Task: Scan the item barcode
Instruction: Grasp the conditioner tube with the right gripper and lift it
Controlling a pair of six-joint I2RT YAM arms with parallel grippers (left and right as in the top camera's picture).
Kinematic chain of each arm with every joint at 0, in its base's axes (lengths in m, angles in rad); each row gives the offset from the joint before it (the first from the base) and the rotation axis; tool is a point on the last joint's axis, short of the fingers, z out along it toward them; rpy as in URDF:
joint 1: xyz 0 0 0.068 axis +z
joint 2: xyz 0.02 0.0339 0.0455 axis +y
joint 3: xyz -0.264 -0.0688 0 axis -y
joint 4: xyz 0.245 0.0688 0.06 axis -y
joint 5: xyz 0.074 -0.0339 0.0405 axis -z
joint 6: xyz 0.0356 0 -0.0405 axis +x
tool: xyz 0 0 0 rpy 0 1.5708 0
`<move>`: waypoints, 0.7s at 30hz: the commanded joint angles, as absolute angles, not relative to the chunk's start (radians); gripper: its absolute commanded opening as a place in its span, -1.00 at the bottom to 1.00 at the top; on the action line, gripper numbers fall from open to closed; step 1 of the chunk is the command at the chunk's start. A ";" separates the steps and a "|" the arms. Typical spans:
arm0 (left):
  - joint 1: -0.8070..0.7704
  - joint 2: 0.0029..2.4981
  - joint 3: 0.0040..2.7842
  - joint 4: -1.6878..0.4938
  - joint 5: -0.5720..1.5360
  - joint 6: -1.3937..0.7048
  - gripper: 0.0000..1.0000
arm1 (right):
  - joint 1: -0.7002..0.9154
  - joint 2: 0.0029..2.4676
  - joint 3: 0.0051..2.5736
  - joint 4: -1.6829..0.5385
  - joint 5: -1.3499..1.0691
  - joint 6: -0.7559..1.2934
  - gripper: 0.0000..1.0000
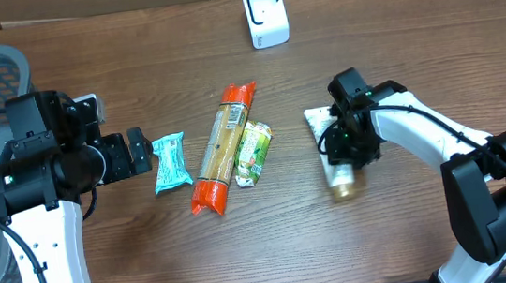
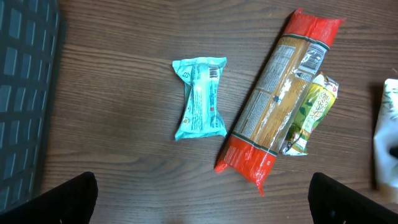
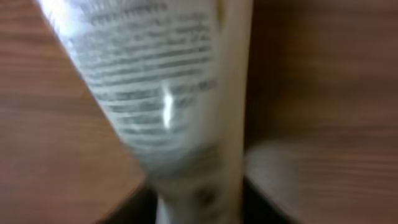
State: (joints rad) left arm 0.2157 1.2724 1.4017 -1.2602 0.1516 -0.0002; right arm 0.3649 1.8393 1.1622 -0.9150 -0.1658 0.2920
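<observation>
Both mine: left gripper [image 1: 136, 152], mid-left, gapes wide; right gripper [image 1: 348, 146], mid-right, sits on the tube [image 1: 342, 185], whether clamped I cannot tell.

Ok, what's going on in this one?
The right arm's tool is down on a white tube with a gold cap lying on the table; the blurred wrist view shows it close up, but whether it is gripped cannot be told. The left tool is open beside a teal packet, holding nothing. A red-ended pasta pack and a green packet lie between the arms. The white scanner stands at the far edge, nothing in front of it yet.
</observation>
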 commanded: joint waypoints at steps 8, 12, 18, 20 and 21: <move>0.209 1.270 1.422 -1.257 0.146 0.004 0.99 | 0.366 1.840 1.391 -1.072 -0.127 0.136 0.73; 0.209 1.270 1.422 -1.257 0.146 0.004 0.99 | 0.394 1.840 1.462 -1.146 -0.334 0.125 0.57; 0.209 1.270 1.422 -1.257 0.146 0.004 0.99 | 0.467 1.843 1.372 -1.188 -0.409 0.126 0.54; 0.209 1.270 1.422 -1.257 0.146 0.004 0.99 | 0.477 1.843 1.316 -1.185 -0.421 0.131 0.54; 0.209 1.270 1.422 -1.257 0.146 0.004 0.99 | 0.477 1.843 1.294 -1.184 -0.420 0.133 0.54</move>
